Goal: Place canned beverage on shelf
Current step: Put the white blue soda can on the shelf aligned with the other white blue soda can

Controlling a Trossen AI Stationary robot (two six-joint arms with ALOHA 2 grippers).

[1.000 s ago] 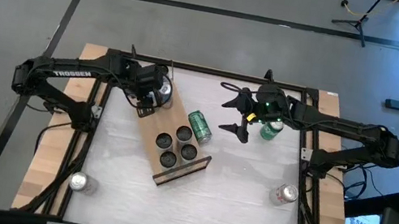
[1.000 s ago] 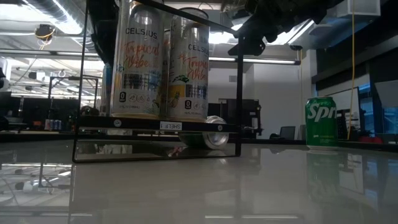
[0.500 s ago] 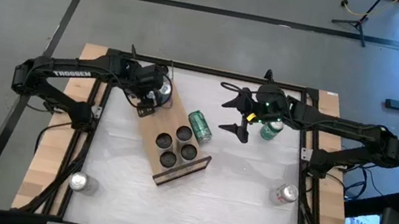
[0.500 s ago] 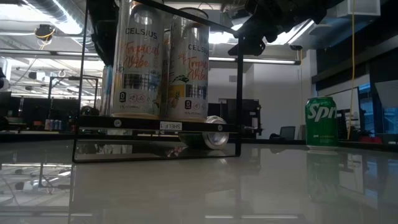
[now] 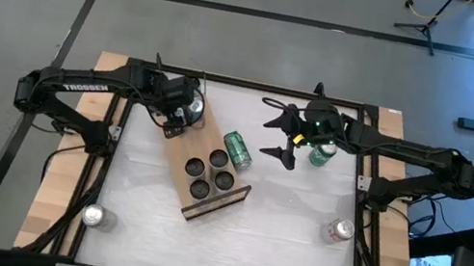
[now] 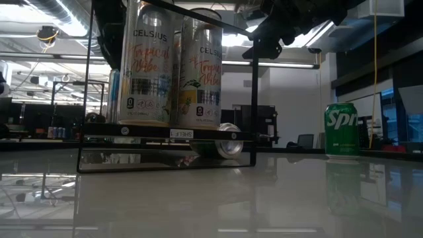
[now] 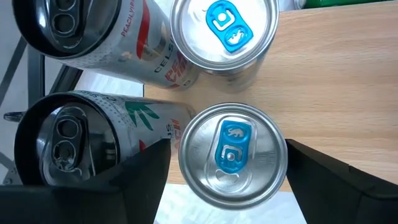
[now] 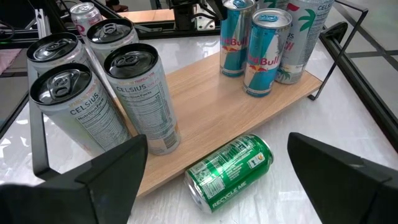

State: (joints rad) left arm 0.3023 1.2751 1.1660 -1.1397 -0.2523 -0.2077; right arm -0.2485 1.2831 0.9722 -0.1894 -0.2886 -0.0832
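the left gripper point(image 7: 227, 180) stands over a blue-tab can point(image 7: 232, 154) on the shelf point(image 7: 336, 81), fingers spread wide either side, gripping nothing. a careless lift could clip its rim and knock it into the second blue-tab can point(image 7: 224, 30) just beyond the fingertips. against the earlier frames nothing has visibly shifted. the right gripper point(image 8: 217, 186) waits wide open and empty, a fallen green can point(image 8: 230, 171) between its fingers.

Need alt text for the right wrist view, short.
A green can lies on its side on the table against the wooden shelf, framed by the right gripper's open fingers. Celsius cans and Red Bull cans stand upright on the shelf.
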